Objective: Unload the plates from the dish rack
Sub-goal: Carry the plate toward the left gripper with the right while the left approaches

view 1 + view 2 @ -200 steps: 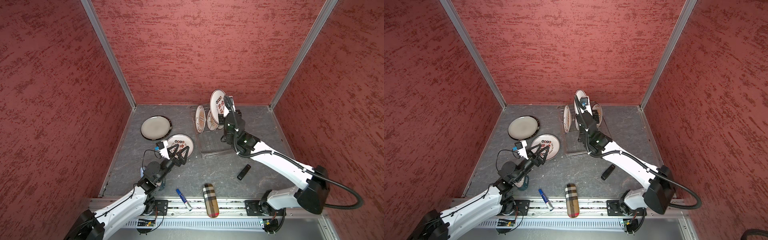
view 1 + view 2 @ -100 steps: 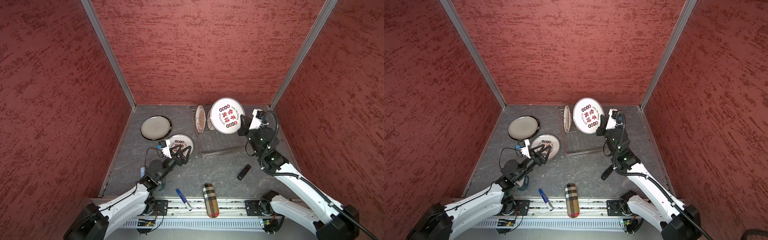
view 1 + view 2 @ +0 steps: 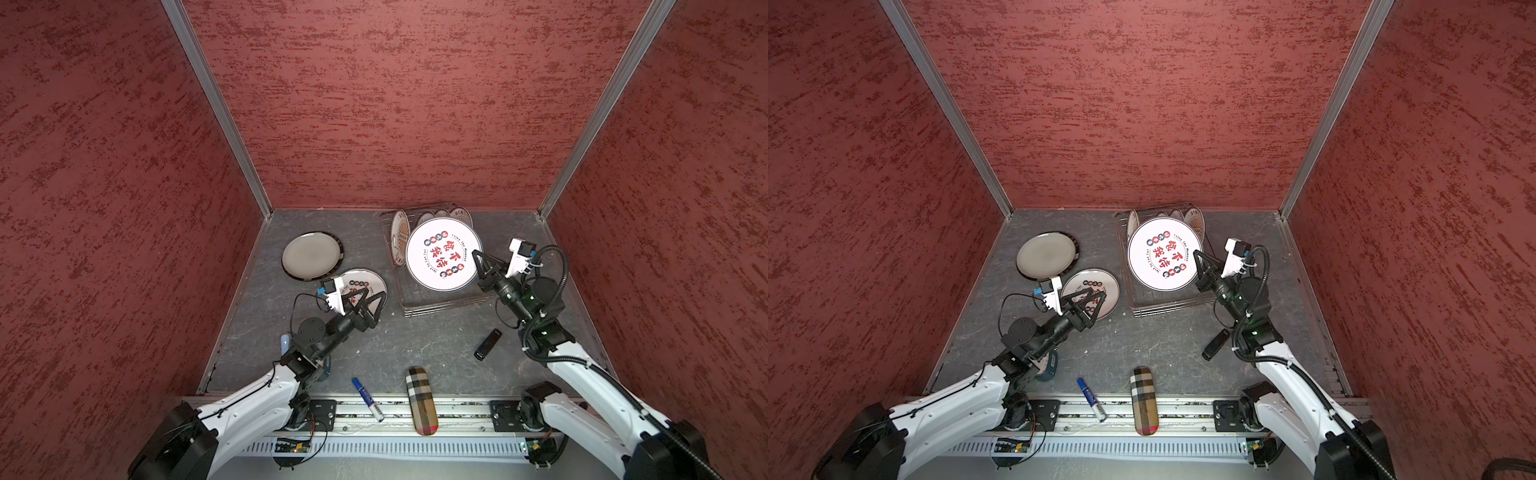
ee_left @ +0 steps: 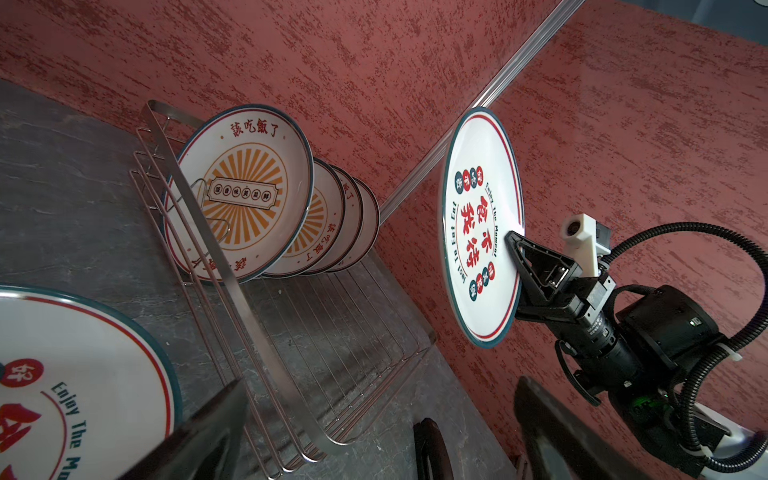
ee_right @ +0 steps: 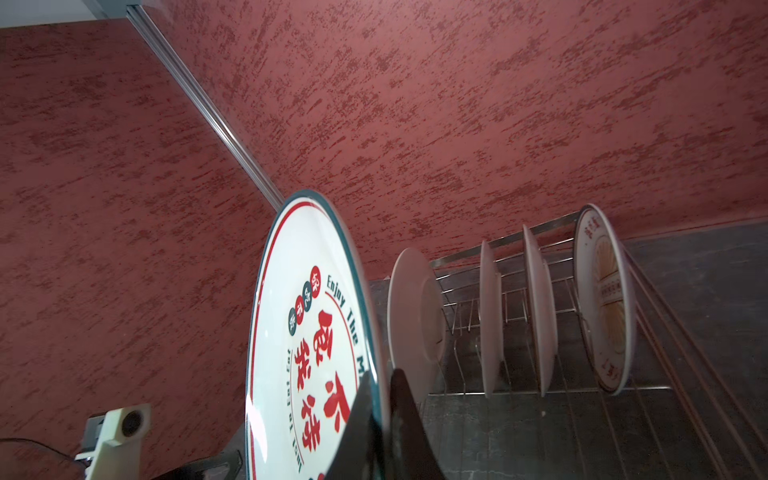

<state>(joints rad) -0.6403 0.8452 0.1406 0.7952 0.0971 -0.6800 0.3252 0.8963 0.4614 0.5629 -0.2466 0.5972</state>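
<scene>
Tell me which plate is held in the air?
The red-lettered plate clamped at its rim in the right pincer; two lie flat on the table, four stand in the rack.

The left arm [image 3: 249, 401] extends forward from its base, wrist low, jaws spread fully and empty. The right arm [image 3: 590, 378] reaches forward from its base, wrist raised and angled inward, jaws clamped on the rim of a plate [image 3: 441, 253].

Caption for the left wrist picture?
Right gripper holds a red-lettered plate aloft; four plates stand in the dish rack.
</scene>
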